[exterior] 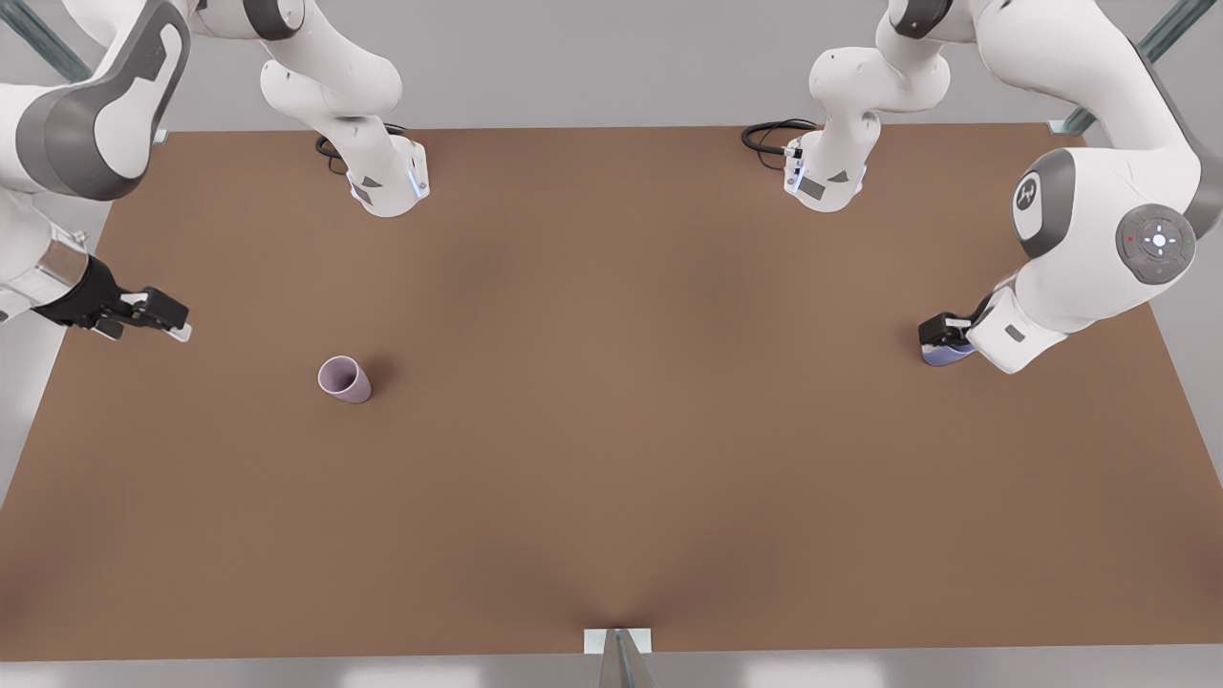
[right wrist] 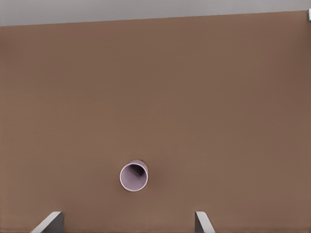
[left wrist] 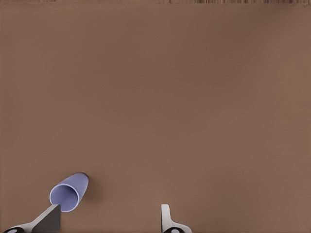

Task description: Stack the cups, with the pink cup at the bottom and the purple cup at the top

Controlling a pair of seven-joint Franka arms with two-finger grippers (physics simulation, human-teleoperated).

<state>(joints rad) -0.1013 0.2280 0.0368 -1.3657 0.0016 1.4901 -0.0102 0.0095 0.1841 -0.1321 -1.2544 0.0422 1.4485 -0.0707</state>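
The pink cup (exterior: 344,379) stands on the brown table (exterior: 611,459) toward the front view's left, its mouth up; the right wrist view has it (right wrist: 133,176) some way ahead of my right gripper (right wrist: 127,225). That gripper (exterior: 177,320) hangs open over the table's left edge, apart from the cup. The purple cup (exterior: 946,355) sits at the front view's right, partly under my left gripper (exterior: 941,334). In the left wrist view my left gripper (left wrist: 109,223) is open, and the purple cup (left wrist: 68,193) lies just off one fingertip (left wrist: 48,218), outside the gap.
Two arm bases (exterior: 392,186) (exterior: 826,182) with black cables stand at the table's far edge. A metal bracket (exterior: 618,642) sits at the middle of the near edge. Bare brown tabletop spreads between the two cups.
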